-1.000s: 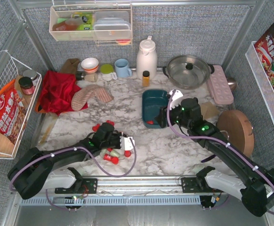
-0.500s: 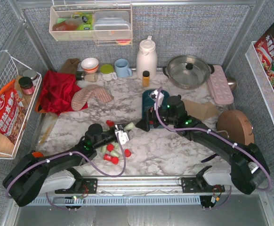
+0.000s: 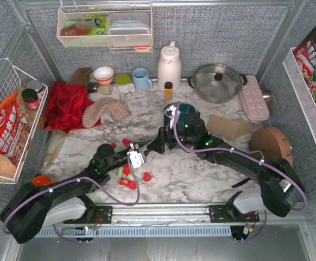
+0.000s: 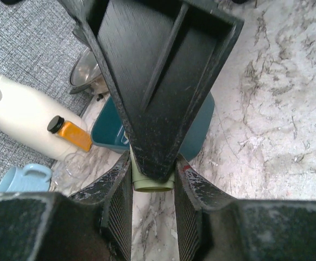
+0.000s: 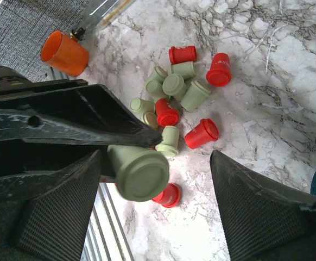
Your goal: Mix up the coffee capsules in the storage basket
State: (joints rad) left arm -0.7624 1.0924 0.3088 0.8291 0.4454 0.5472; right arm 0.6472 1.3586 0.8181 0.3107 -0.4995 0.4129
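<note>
Above the marble table [image 3: 201, 182], the left gripper [image 4: 153, 185] pinched a mint-green capsule [image 5: 139, 174] by its sides, its flat end facing the right gripper [image 3: 159, 143], whose jaws stood spread wide on either side of the pod without touching it. The storage basket [image 4: 109, 136] sat just behind the meeting point, half hidden under the right arm in the overhead view, while many of the other coffee capsules [image 5: 174, 92], red and green, lay in a loose heap on the table below, close to the near edge and an orange cup [image 5: 64, 53]. The exchange looked risky. If the left claw let go before the right one closed, the pod would likely drop onto the heap and scatter it towards the edge. A closing right jaw might also strike the left fingertips [image 4: 120, 190], which reached far along the pod. Bare marble lay open to the right of the heap and up to the basket. Behind it, a white jug [image 3: 169, 66], an amber bottle [image 3: 169, 90] and a pot [image 3: 217, 81] crowded the space.
</note>
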